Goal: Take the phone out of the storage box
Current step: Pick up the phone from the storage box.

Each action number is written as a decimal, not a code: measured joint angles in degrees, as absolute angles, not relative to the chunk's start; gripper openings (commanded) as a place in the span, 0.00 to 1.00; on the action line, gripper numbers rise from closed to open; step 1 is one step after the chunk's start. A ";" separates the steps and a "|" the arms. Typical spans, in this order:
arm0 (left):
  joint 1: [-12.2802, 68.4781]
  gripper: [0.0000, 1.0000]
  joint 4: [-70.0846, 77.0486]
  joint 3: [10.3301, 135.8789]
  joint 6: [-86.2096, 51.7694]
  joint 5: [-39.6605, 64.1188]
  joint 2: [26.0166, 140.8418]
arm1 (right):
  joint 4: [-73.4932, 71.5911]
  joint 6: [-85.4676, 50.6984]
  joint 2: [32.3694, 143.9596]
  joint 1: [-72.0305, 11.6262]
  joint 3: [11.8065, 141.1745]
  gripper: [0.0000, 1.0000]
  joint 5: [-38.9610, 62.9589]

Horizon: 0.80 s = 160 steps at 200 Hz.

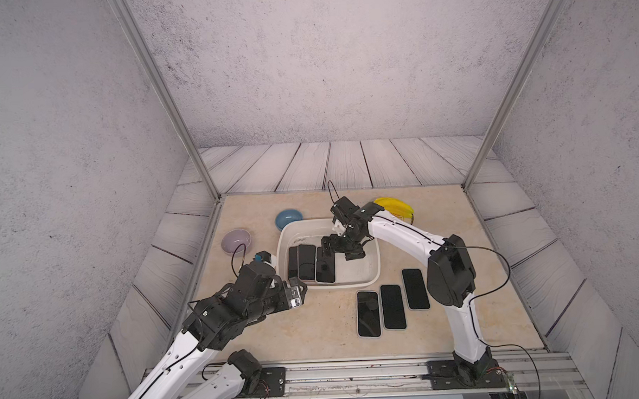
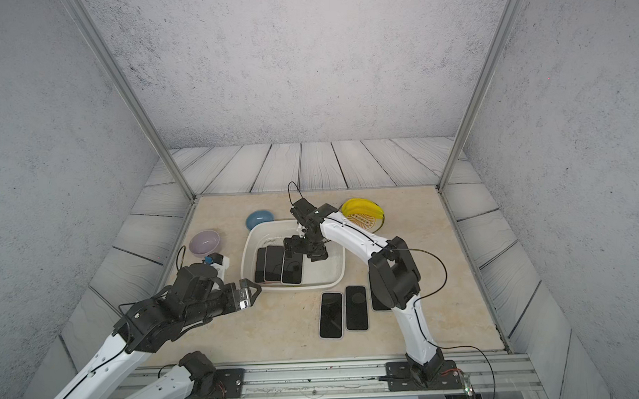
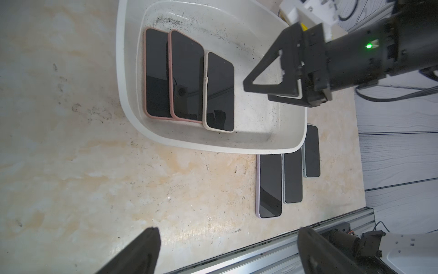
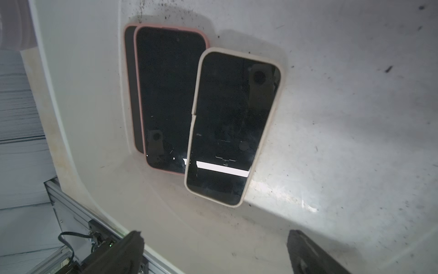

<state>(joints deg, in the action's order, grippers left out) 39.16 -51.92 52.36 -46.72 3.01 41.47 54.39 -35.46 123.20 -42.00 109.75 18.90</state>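
Observation:
The storage box (image 1: 354, 283) (image 2: 313, 285) is a shallow white tub with dark specks, standing mid-table. Three dark-screened phones lie side by side in its left half: two in pink cases (image 3: 157, 73) (image 3: 186, 76) and one in a cream case (image 3: 219, 92) (image 4: 232, 125) overlapping the pink one beside it. My right gripper (image 1: 340, 251) (image 4: 214, 237) hangs open over the box, just beyond the cream phone (image 1: 325, 268), with nothing between its fingers. The left gripper (image 1: 301, 292) (image 3: 227, 234) is open and empty above the table by the box's near left corner.
Three more phones (image 1: 368, 314) (image 1: 393, 306) (image 1: 415, 288) lie in a row on the table to the right of the box, next to the right arm. A blue bowl (image 1: 288, 219), a lilac bowl (image 1: 236, 241) and a plate with yellow bananas (image 1: 395, 208) stand behind. A metal rail (image 1: 353, 374) runs along the front.

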 measured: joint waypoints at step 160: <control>35.42 0.97 -55.42 52.60 -40.97 8.38 39.86 | 57.01 -39.22 140.09 -44.99 124.60 0.99 14.26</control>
